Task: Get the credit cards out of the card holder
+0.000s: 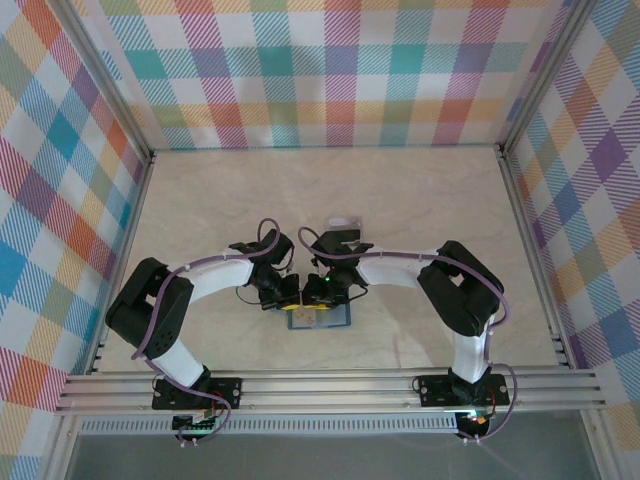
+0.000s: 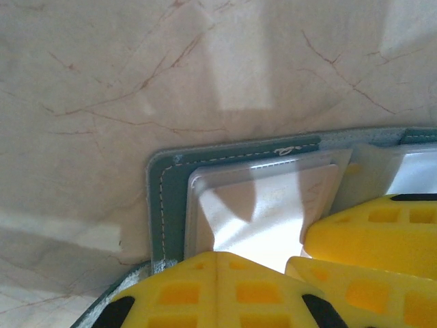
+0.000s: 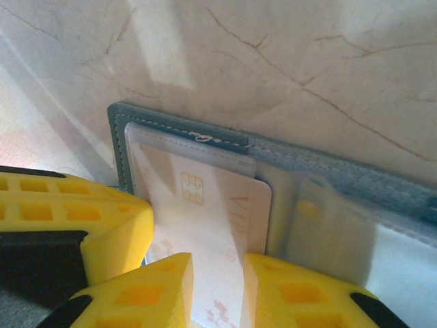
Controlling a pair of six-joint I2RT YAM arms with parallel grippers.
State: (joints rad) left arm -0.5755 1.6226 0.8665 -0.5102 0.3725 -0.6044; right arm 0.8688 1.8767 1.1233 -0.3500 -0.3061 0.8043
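Card holder (image 2: 164,198), open by the near edge of your surface (image 1: 420,200), mid-width: left pincer (image 2: 217,266) clenched, pressing it; right pincer (image 3: 217,266) part-spread over one credit card (image 3: 205,205) you have yet to draw free.

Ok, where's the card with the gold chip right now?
Right wrist view, left of centre: the chip card lies in the open card holder by its stitched corner, its near end between the fingers of the right gripper.

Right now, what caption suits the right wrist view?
Yellow jaws over a pale chip card peeking from the teal card holder.
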